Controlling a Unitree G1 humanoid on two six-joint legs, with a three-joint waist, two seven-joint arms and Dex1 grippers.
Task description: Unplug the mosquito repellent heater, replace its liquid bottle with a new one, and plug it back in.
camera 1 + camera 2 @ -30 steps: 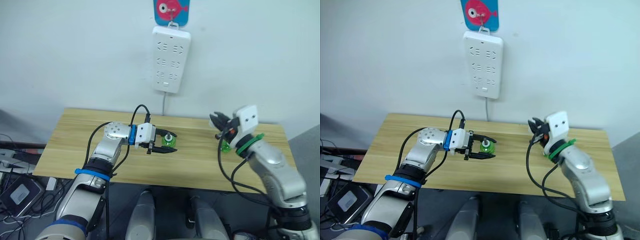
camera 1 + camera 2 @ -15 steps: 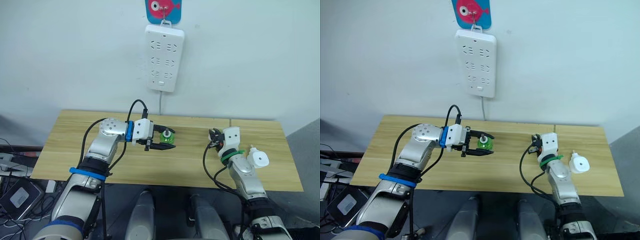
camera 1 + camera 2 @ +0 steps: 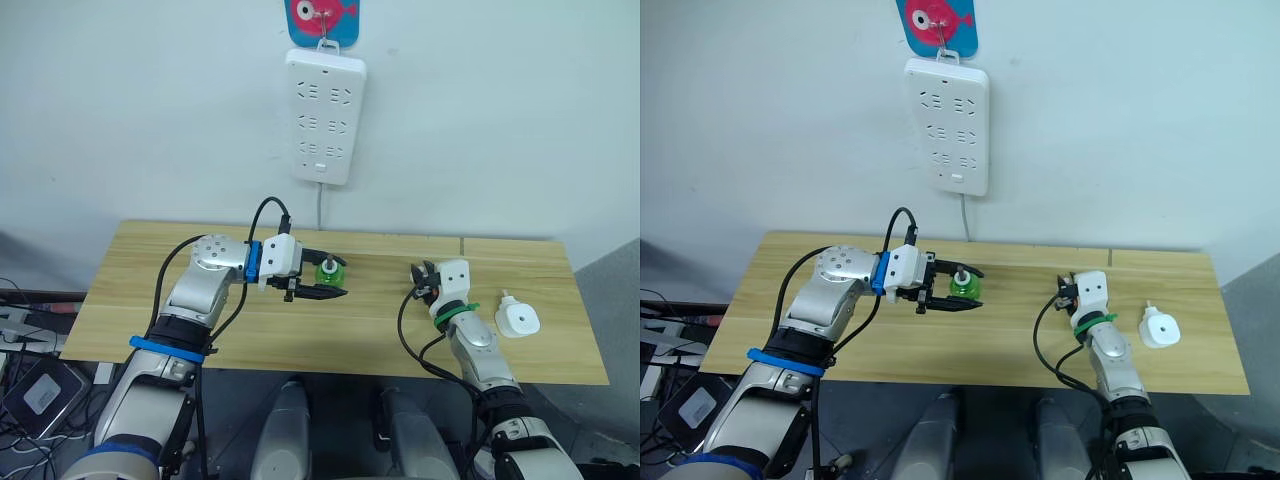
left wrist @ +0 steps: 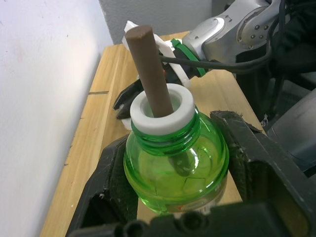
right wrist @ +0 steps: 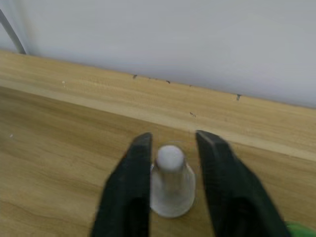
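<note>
The mosquito repellent heater [image 3: 518,319], a small white rounded body, lies on the wooden table [image 3: 150,300] near its right end. My left gripper [image 3: 322,280] is shut on a green liquid bottle [image 4: 175,165] with a white collar and a brown wick, held upright just above the table's middle. My right gripper [image 3: 421,278] sits low over the table, left of the heater. Its fingers [image 5: 131,192] stand slightly open on either side of a small white cap [image 5: 171,182] that rests on the wood.
A long white power strip [image 3: 326,118] hangs on the wall above the table's back edge, under a blue hook with a pink fish [image 3: 323,18]. Its cable [image 3: 321,208] drops behind the table. Black cables loop from both wrists.
My right arm has come down from a raised pose to the table. The heater now lies uncovered to its right. The left gripper still holds the green bottle, and the camera has shifted.
</note>
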